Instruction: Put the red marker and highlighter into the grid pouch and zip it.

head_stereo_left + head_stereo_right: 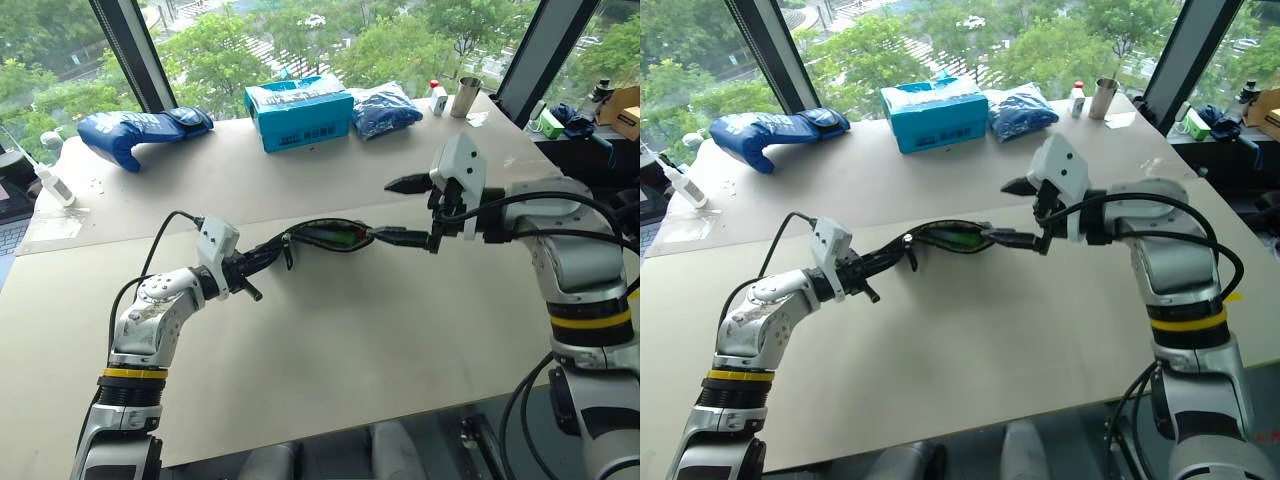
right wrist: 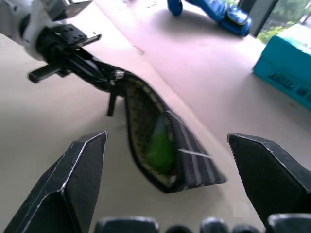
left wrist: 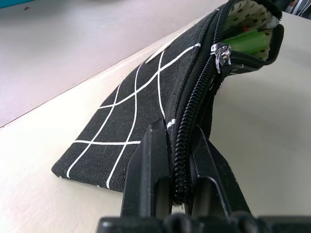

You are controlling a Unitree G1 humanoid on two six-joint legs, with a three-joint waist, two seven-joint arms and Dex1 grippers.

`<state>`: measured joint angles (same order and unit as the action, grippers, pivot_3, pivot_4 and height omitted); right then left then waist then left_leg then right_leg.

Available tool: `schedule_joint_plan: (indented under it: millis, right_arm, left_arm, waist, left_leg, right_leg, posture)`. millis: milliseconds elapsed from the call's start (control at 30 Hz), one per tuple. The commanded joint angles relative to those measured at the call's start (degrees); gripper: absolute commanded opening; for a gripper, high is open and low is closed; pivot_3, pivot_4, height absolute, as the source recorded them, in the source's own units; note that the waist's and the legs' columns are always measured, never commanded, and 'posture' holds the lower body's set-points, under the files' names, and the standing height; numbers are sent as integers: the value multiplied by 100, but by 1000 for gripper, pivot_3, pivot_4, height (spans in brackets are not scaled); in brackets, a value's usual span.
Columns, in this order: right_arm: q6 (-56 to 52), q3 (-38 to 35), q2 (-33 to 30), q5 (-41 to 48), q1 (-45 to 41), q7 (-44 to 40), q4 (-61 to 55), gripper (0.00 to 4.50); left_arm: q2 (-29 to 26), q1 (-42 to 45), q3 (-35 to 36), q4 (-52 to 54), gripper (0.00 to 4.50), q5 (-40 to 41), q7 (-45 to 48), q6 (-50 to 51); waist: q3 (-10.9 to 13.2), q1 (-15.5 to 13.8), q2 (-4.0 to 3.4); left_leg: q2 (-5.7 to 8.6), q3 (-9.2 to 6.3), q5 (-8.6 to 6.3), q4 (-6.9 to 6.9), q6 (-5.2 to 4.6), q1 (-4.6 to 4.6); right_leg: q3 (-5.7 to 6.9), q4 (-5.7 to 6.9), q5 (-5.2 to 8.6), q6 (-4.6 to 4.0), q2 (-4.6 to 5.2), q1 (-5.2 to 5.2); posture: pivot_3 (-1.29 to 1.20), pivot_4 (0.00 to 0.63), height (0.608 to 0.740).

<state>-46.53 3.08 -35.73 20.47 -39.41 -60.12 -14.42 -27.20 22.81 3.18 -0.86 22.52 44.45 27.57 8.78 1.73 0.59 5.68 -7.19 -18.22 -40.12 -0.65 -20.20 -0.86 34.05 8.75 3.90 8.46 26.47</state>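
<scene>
pouch held open mid-table: the grid pouch point(image 1: 325, 236) stands on its long edge near the middle of the table point(image 1: 330, 360), well in from every edge, its mouth gaping upward. the left gripper point(image 3: 181, 160) has its two black fingers pressed together on the zipped end of the pouch, pinching the zipper seam, while the right gripper point(image 1: 405, 210) hovers just beside the opposite end with its fingers spread wide and nothing between them. the highlighter point(image 3: 248, 41) lies inside the pouch, its green body visible through the opening; a trace of red shows beside it in the head views, but whether that is the red marker cannot be told. the zipper pull point(image 3: 222, 53) sits partway along the teeth, so most of the mouth remains unclosed. risks from here, as a judgement: with only one end pinned, the soft pouch could sag or tip over and spill a pen onto the table; the right gripper, reaching for the small pull, could catch the fabric instead or knock the free end aside; and a tug on the pull could drag the seam out of the left gripper's narrow pinch.
</scene>
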Motion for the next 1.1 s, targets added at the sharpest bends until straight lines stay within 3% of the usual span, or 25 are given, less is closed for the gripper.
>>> schedule_joint_plan:
  millis: [33,133,333,500,733,900,1000,1100]
  right_arm:
    - [-1389,126,547,481,200,833,-675,4431]
    - [-2220,159,1264,514,213,1630,-505,4431]
    - [-1924,635,2127,41,-4,2642,240,4431]
    - [-1048,1324,2667,-606,-320,3167,1097,4431]
    - [-361,1475,3199,-945,-736,3359,1963,4431]
    - [-167,1491,3206,-1063,-823,3269,2165,4431]
    - [-40,1493,3194,-1145,-816,3262,2242,3754]
    - [61,1400,3258,-1130,-815,3280,2311,2707]
  left_arm:
    - [-64,113,111,171,0,75,1,-33]
    - [-76,115,107,177,0,67,6,-32]
    - [-103,134,112,200,0,79,12,4]
    - [-111,117,121,281,0,117,-3,74]
    - [-138,39,148,432,0,167,-15,246]
    - [-151,20,175,510,0,199,-31,368]
    - [-162,5,193,544,0,225,-22,431]
    - [-174,-7,206,564,0,246,-33,454]
  waist:
    - [0,1,0]
    - [0,-29,0]
    - [0,-73,0]
    - [-1,-39,-1]
    - [-1,71,-2]
    - [-1,92,-3]
    - [-1,100,-3]
    - [-1,104,-3]
  left_leg:
    - [-2,0,0,-1,0,0]
    - [0,3,0,-12,0,-2]
    - [13,2,1,-14,1,-1]
    - [19,2,1,-14,2,-1]
    - [19,-2,1,-13,3,-2]
    - [19,-2,2,-10,3,-2]
    - [19,-2,2,-9,3,-1]
    - [19,-2,2,-8,3,-2]
  right_leg:
    - [0,1,0,0,0,0]
    - [-3,2,-5,-6,0,0]
    - [-1,3,-8,-5,0,2]
    - [0,4,-9,-4,0,3]
    - [1,6,-10,-3,0,7]
    - [2,8,-11,-2,0,11]
    - [1,9,-11,-2,-1,12]
    - [2,10,-11,-2,-1,14]
  posture:
    - [0,150,740]
    - [0,150,740]
    - [0,150,740]
    - [0,150,740]
    - [0,150,740]
    - [0,150,740]
    - [0,150,740]
    - [0,150,740]
